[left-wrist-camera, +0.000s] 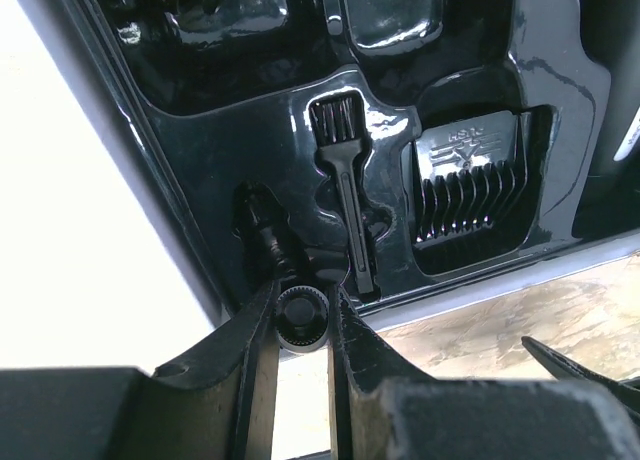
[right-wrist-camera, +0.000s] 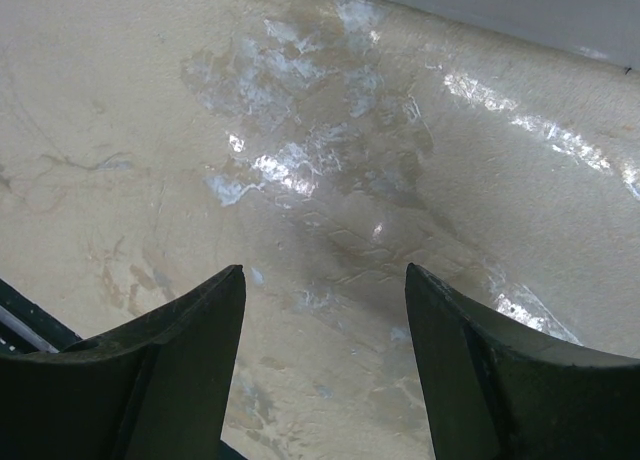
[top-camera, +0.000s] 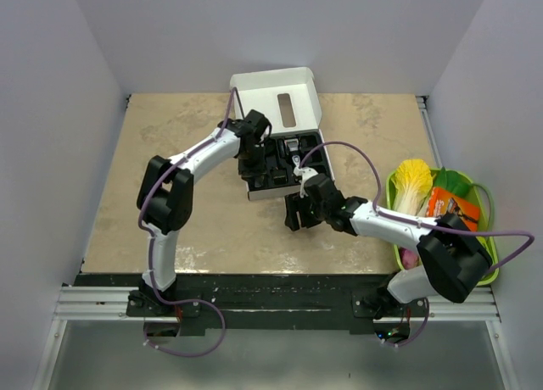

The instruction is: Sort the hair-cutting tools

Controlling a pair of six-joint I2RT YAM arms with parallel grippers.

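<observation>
Black glossy plastic fills the view under my left gripper (left-wrist-camera: pixel 300 302). The moulded tray (left-wrist-camera: pixel 230 130) keeps the comb guard (left-wrist-camera: pixel 478 190) and a small brush (left-wrist-camera: pixel 345 205) in their own pockets. The short cylinder (left-wrist-camera: pixel 268 228) lies slanted in the slot just beside the brush, at the tray's edge. My left fingers are narrowed onto its ribbed round end, one pad on each side, so I have it pinched there. I judge it light, rigid and slick. The ribbing gives the best purchase, and a squeeze too near the tip could pop it free. My right gripper (right-wrist-camera: pixel 325 310) hangs spread wide over bare table (right-wrist-camera: pixel 300 130), holding nothing.
</observation>
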